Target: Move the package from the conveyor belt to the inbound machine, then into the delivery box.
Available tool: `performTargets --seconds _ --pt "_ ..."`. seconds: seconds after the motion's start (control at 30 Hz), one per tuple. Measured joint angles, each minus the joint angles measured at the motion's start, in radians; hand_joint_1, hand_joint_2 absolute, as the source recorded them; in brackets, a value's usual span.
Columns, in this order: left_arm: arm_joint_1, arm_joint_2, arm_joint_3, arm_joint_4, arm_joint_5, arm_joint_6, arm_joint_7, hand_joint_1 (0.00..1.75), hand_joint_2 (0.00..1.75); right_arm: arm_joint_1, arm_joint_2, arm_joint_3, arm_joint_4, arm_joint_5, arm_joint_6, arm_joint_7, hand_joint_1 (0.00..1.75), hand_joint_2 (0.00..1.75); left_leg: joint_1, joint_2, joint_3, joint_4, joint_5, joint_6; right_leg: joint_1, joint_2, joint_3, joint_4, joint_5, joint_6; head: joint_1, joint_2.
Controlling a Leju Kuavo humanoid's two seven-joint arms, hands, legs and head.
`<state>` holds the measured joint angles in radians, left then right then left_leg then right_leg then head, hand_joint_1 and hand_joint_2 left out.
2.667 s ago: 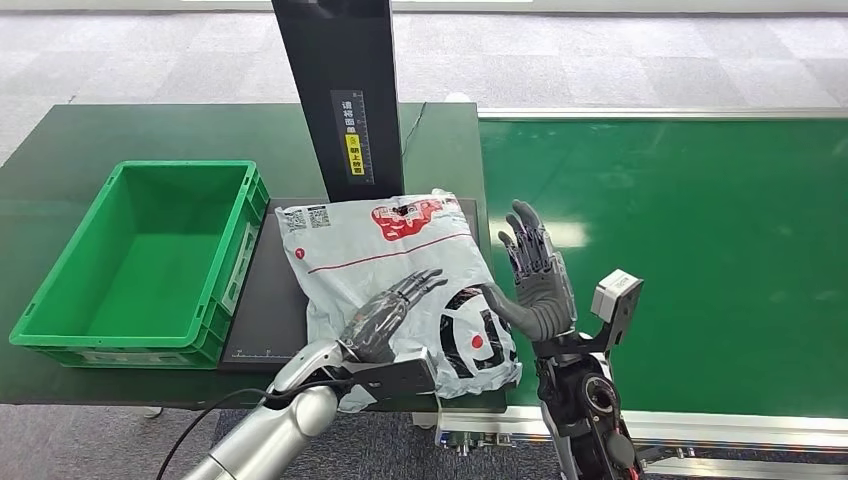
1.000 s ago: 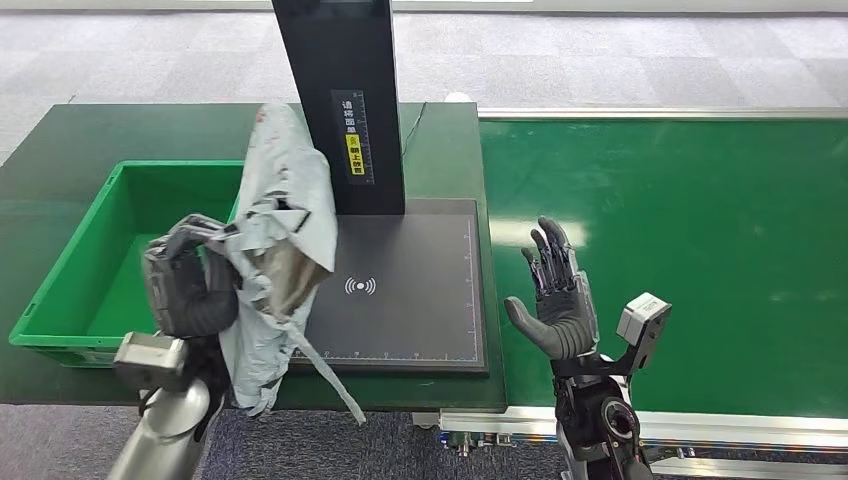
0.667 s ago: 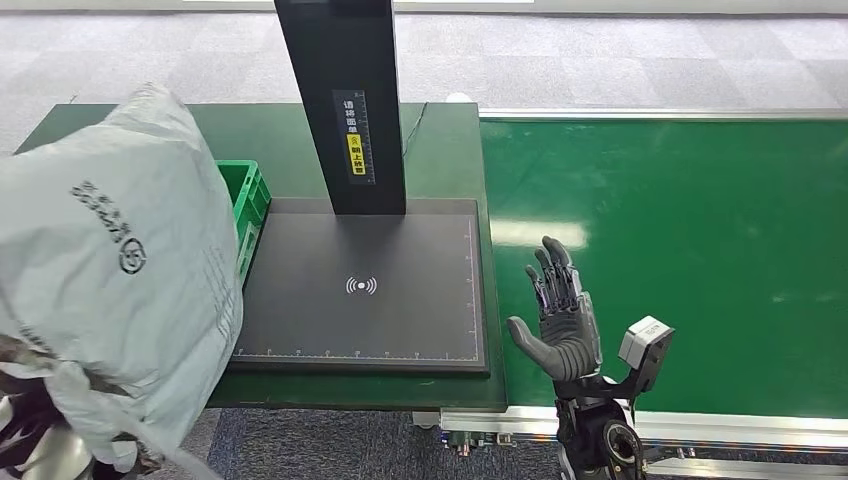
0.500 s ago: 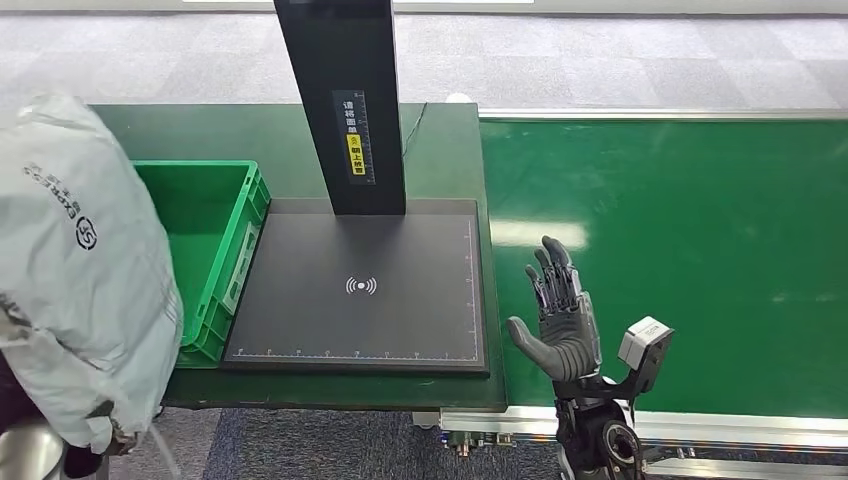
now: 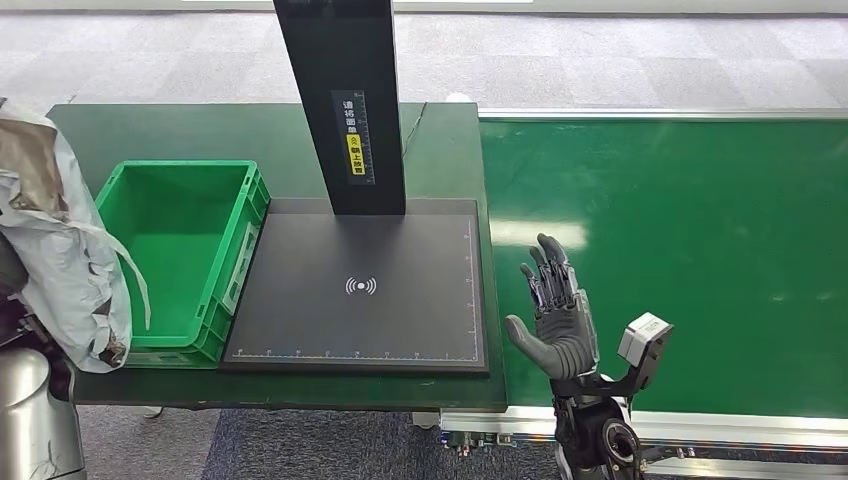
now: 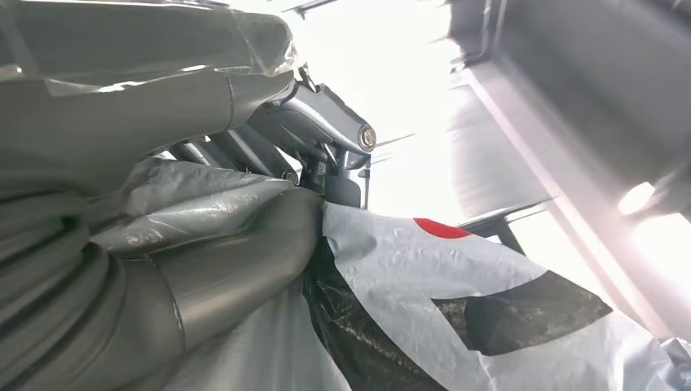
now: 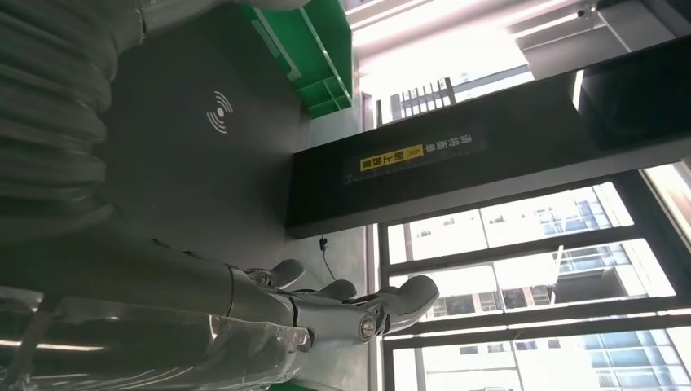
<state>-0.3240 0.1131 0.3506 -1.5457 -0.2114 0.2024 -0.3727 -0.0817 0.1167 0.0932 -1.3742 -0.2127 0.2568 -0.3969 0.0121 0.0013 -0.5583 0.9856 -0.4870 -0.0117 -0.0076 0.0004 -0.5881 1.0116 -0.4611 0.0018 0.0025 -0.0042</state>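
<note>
The package (image 5: 60, 250), a crumpled grey-white mailer bag, hangs at the far left beside the green delivery box (image 5: 180, 166), off its left wall. My left hand (image 6: 269, 163) grips it, with fingers and thumb closed on a fold of the package (image 6: 456, 293), which shows red and black print. In the head view part of that hand shows at the left edge. My right hand (image 5: 555, 310) stands upright and open, fingers spread, at the near edge between the scan pad and the conveyor belt (image 5: 680, 250). The right hand (image 7: 326, 305) holds nothing.
The inbound machine's black scan pad (image 5: 360, 285) lies bare beside the box, with its tall black column (image 5: 345, 100) rising behind it. Both stand on a dark green table (image 5: 440, 150). My silver left arm (image 5: 30, 420) rises at the lower left corner.
The left hand has swung the package from the scan pad up and leftwards past the box, which is now mostly in view. The right hand has drawn back slightly and stays open.
</note>
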Motion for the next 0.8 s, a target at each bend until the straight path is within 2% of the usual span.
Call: performTargets --seconds 0.3,0.33,0.43,0.47,0.67,0.8 --pt "-0.111 0.026 -0.006 0.314 -0.082 -0.009 0.026 1.75 1.75 -0.017 0.01 -0.001 0.0 -0.003 0.005 0.005 0.0 1.75 0.0 0.0 0.0 0.0 0.0 0.0 0.0 0.0 0.0 0.0 0.0 0.0 0.0 0.0" --pt "-0.12 0.03 -0.008 0.339 -0.083 -0.01 0.027 1.5 1.75 -0.019 0.009 -0.001 0.001 -0.005 0.006 0.006 0.0 1.75 0.0 0.0 0.0 0.0 0.0 0.0 0.0 0.0 0.0 0.0 0.0 0.0 0.0 0.0" --pt "-0.146 0.048 -0.016 0.413 -0.078 -0.024 0.03 0.19 1.75 -0.025 0.009 -0.002 0.003 -0.012 0.009 0.008 0.0 1.75 0.0 0.0 0.0 0.0 0.0 0.0 0.0 0.0 0.0 0.0 0.0 0.0 0.0 0.0" --pt "-0.154 0.053 -0.019 0.436 -0.072 -0.033 0.027 0.0 1.75 -0.028 0.008 -0.002 0.005 -0.015 0.009 0.009 0.0 1.75 0.0 0.0 0.0 0.0 0.0 0.0 0.0 0.0 0.0 0.0 0.0 0.0 0.0 0.0" --pt "-0.161 0.063 -0.043 0.478 0.0 -0.063 -0.018 0.0 1.75 -0.041 0.006 -0.004 0.016 -0.022 0.0 0.014 0.0 1.75 0.0 0.0 0.0 0.0 0.0 0.0 0.0 0.0 0.0 0.0 0.0 0.0 0.0 0.0" --pt "-0.109 0.045 -0.07 0.361 0.079 -0.091 -0.048 0.0 1.75 -0.038 0.006 -0.008 0.018 -0.023 -0.007 0.018 0.0 1.75 0.0 0.001 -0.001 0.0 0.0 0.0 0.0 0.0 -0.001 0.0 0.0 0.0 0.0 0.0"
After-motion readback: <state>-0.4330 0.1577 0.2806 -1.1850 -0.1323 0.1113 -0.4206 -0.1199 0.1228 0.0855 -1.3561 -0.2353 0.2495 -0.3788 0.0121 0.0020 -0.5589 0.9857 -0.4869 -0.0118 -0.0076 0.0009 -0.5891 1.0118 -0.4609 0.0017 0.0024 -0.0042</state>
